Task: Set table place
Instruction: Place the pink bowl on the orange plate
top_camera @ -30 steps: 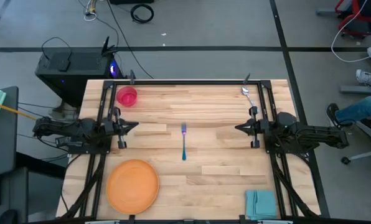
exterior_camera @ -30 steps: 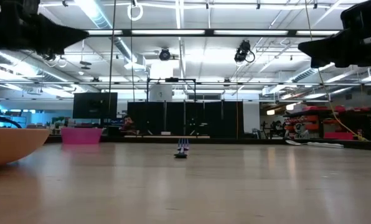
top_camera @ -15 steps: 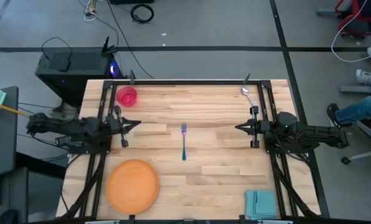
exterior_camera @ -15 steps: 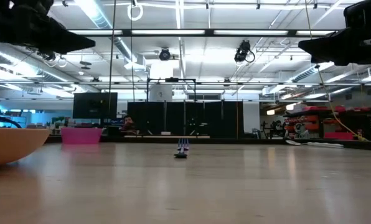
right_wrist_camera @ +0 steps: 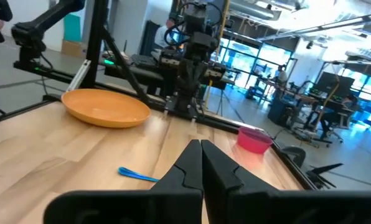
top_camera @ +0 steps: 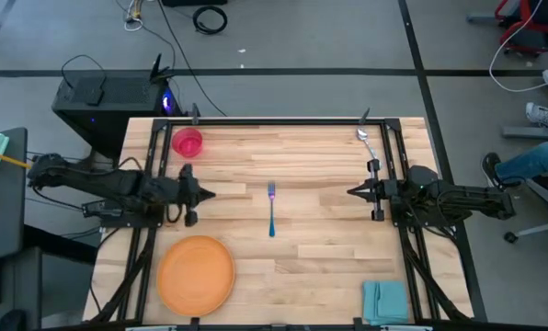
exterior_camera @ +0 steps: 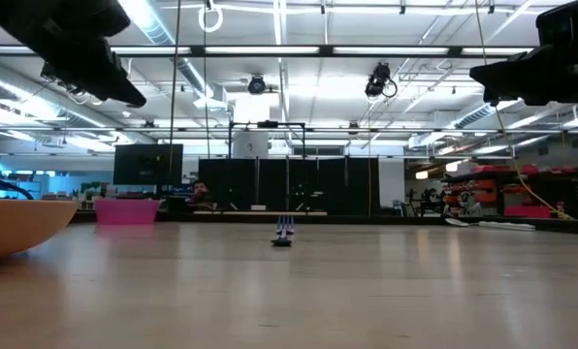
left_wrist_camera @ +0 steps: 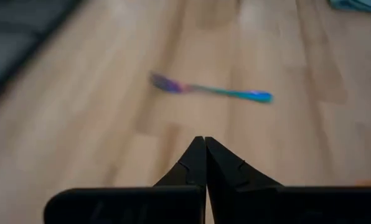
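High view: left gripper (top_camera: 206, 194), clenched and empty, aims at the fork (top_camera: 271, 208) — arriving pinched, it would merely shove it; right gripper (top_camera: 350, 190) waits clenched.

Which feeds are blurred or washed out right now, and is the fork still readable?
Left wrist view: motion-blurred, yet the fork reads beyond the shut left tool. Low view: bright ceiling lights, fork tiny and indistinct. High view: evenly lit, fork clear.
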### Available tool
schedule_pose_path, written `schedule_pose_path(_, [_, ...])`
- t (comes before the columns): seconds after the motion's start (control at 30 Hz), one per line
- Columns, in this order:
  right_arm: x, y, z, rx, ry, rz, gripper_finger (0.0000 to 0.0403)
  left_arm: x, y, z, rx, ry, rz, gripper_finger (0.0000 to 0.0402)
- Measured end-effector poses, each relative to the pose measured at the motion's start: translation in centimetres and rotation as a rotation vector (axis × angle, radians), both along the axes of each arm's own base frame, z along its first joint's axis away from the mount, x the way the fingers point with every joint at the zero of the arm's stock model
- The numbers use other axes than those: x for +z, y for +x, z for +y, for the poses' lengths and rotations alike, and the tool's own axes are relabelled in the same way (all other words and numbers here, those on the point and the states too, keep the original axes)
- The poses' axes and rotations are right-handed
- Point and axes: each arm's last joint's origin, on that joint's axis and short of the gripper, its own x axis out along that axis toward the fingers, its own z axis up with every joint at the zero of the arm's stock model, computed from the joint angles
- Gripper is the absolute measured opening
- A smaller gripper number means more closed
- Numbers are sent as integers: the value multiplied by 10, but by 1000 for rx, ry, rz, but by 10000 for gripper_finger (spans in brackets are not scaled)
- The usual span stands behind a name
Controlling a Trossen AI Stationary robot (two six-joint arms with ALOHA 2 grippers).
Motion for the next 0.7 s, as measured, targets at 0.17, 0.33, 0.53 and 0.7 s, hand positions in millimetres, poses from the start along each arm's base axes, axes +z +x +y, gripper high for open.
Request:
schedule_pose_path(0.17, [0,0,0,1,7,-1,2,6,20,-12,-27,-81,185,3])
schedule_pose_path(0.33, [0,0,0,2,11,0,2,5,39,-23,-41,-90,266,23])
schedule_pose_path(0.53, [0,0,0,4,54,4,2,-10,50,-32,-56,-131,355,67])
schedule_pose_path(0.7, [0,0,0,4,56,5,2,-18,52,-36,-79,-242,430,100])
